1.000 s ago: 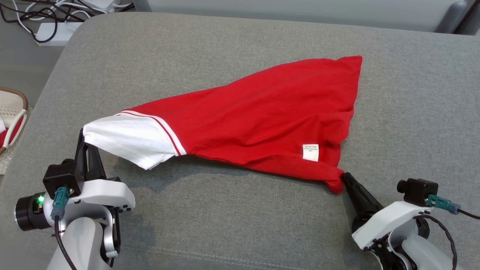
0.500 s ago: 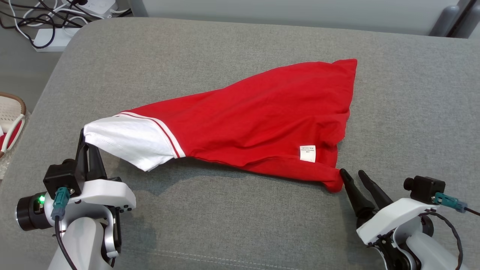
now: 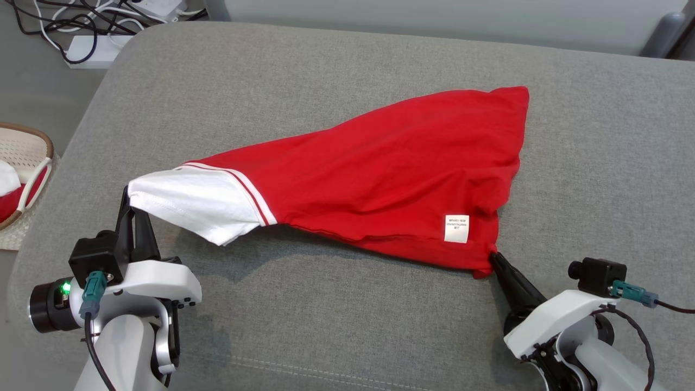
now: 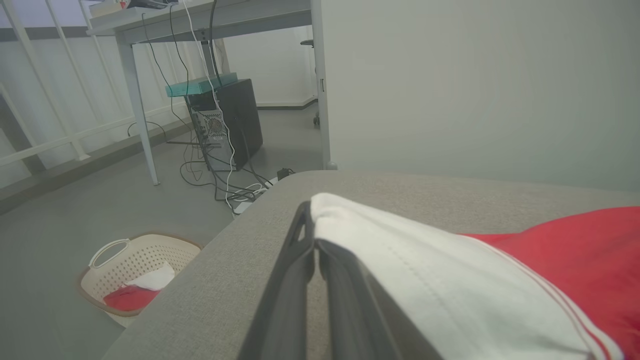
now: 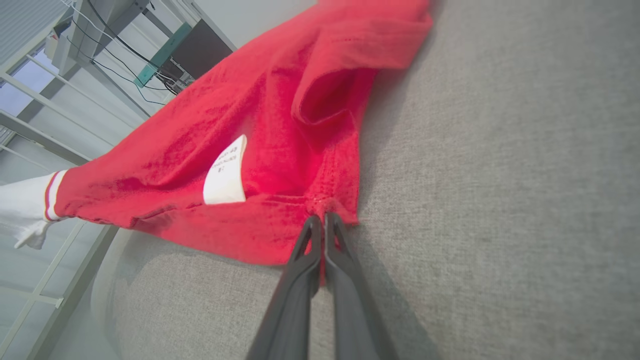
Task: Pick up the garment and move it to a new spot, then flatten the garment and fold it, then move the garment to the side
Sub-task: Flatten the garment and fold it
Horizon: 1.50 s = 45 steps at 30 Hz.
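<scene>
The garment (image 3: 380, 174), a red shirt with a white sleeve and a white label, lies stretched across the grey cushion (image 3: 347, 65). My left gripper (image 3: 128, 191) at the lower left is shut on the edge of the white sleeve (image 4: 400, 260), which it holds lifted off the cushion. At the lower right, my right gripper (image 3: 493, 258) is shut on the garment's red hem corner (image 5: 325, 212). Between the two grips the near edge of the cloth hangs slightly raised, casting a shadow.
A beige laundry basket (image 3: 32, 163) with red and white cloth stands on the floor to the left (image 4: 135, 270). A power strip and cables (image 3: 92, 38) lie beyond the cushion's far left corner. A desk and computer tower (image 4: 225, 120) stand further off.
My right gripper opened beside the hem corner half a second ago and has now shut on it. The left gripper kept its hold on the sleeve. The head camera shifted slightly.
</scene>
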### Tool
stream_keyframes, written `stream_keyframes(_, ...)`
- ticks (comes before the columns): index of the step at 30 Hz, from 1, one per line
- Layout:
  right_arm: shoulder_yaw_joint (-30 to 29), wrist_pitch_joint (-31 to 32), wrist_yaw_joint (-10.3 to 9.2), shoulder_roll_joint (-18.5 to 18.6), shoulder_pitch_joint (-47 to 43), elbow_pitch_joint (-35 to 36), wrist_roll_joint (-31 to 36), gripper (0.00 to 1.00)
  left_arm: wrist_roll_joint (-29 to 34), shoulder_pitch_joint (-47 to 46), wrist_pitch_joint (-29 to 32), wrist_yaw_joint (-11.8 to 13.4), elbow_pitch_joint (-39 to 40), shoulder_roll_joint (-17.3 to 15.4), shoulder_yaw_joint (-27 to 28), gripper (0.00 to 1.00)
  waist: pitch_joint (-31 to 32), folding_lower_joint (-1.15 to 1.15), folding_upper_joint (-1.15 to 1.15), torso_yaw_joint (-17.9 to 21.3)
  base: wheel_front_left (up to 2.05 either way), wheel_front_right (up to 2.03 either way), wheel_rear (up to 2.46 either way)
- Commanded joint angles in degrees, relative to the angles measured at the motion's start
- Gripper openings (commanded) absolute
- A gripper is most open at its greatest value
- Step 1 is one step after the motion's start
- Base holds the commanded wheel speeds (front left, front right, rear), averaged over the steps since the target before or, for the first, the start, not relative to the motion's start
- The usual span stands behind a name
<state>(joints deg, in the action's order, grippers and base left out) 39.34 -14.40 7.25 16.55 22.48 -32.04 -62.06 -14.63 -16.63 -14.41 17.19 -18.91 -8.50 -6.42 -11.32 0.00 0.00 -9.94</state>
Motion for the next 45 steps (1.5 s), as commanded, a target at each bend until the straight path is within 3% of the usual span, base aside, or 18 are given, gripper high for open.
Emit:
stream_keyframes(1, 0.50, -0.60, 0.24, 0.54, 0.93, 1.08, -0.39, 0.00, 0.38, -1.10, -0.59, -0.22, 1.37, -1.66, 2.33, 0.00, 0.16, 0.00, 0.00, 0.01, 0.00, 0.00, 0.00)
stream_keyframes(4, -1.12, -0.60, 0.24, 1.37, 0.74, 2.01, 0.80, 0.00, 0.41, -0.86, -0.59, -0.63, 1.62, -1.69, 2.43, 0.00, 0.71, 0.00, 0.00, 0.31, 0.00, 0.00, 0.00)
stream_keyframes(8, -7.02, -0.60, 0.24, 2.86, -0.21, 5.53, 4.09, 0.00, 0.17, -0.96, -0.59, -2.99, 2.99, -1.96, 1.94, 0.00, 2.11, 0.00, 0.00, 1.45, 0.00, 0.00, 0.00)
stream_keyframes(15, -17.46, -0.60, 0.24, 6.96, -0.67, 15.26, 12.11, 0.00, -4.58, -5.03, 2.61, -12.21, 7.71, -3.70, -0.02, 0.00, 5.76, 0.00, 0.00, 4.51, 0.00, 0.00, 0.00)
stream_keyframes(22, -23.22, -0.60, 0.24, 11.42, 1.36, 23.47, 17.12, 0.00, -7.92, -11.10, 10.44, -16.51, 17.96, -5.82, -1.24, 0.00, 10.60, 0.00, 0.00, 7.47, 0.00, 0.00, 0.00)
stream_keyframes(29, -26.15, -0.60, 0.24, 15.80, 4.45, 30.11, 19.35, 0.00, -8.04, -17.72, 15.35, -17.71, 27.92, -7.78, -2.04, 0.00, 13.79, 0.00, 0.00, 9.88, 0.00, 0.00, 0.00)
stream_keyframes(36, -33.87, 1.29, 0.24, 21.32, 6.85, 38.34, 20.64, 0.00, -10.14, -25.34, 21.50, -16.39, 37.61, -7.79, -1.19, 0.00, 15.28, 0.00, 0.00, 11.65, 0.00, 0.00, 0.00)
stream_keyframes(40, -36.21, 6.60, 0.24, 21.32, 7.00, 38.63, 19.93, 0.00, -13.04, -27.25, 27.55, -14.86, 35.64, -7.48, -0.76, 0.00, 14.60, 0.00, 0.00, 12.48, 0.00, 0.00, 0.00)
stream_keyframes(45, -29.24, 11.90, 0.24, 18.80, 11.68, 29.43, 20.24, 0.00, -15.03, -29.32, 29.59, -16.37, 22.48, -6.75, -2.58, 0.00, 11.54, 0.00, 0.00, 12.51, 0.00, 0.00, 0.00)
